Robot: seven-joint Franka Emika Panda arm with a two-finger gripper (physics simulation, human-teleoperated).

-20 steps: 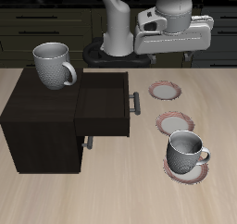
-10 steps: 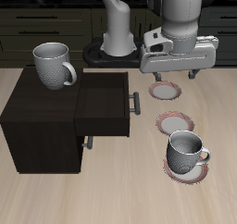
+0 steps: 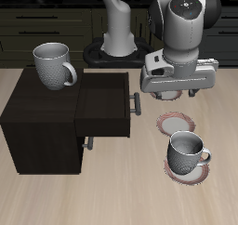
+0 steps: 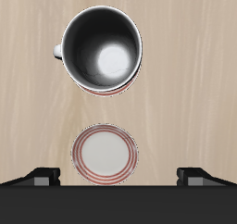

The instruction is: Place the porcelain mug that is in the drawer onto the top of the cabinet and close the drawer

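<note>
The porcelain mug point(image 3: 54, 63) stands upright on the flat top of the dark cabinet point(image 3: 37, 117), near its back edge. The drawer point(image 3: 104, 106) is pulled out, and its grey bar handle point(image 3: 136, 103) faces the plates. My gripper point(image 3: 177, 95) is open and empty. It hangs low beside the drawer handle, apart from it, above the table. In the wrist view my gripper point(image 4: 120, 177) has its fingertips point(image 4: 42, 177) spread wide. The porcelain mug is out of that view.
A darker grey mug point(image 3: 188, 154) point(image 4: 104, 50) stands on a red-rimmed plate point(image 3: 173, 171) near the table's front edge. Another red-rimmed plate point(image 3: 172, 125) point(image 4: 105, 152) lies just in front of my gripper. Dark kitchen units point(image 3: 46, 24) run behind the table.
My gripper has come down and toward the table's front, from above the back edge to low beside the drawer handle. It now covers the rearmost plate. The mugs and drawer have not moved.
</note>
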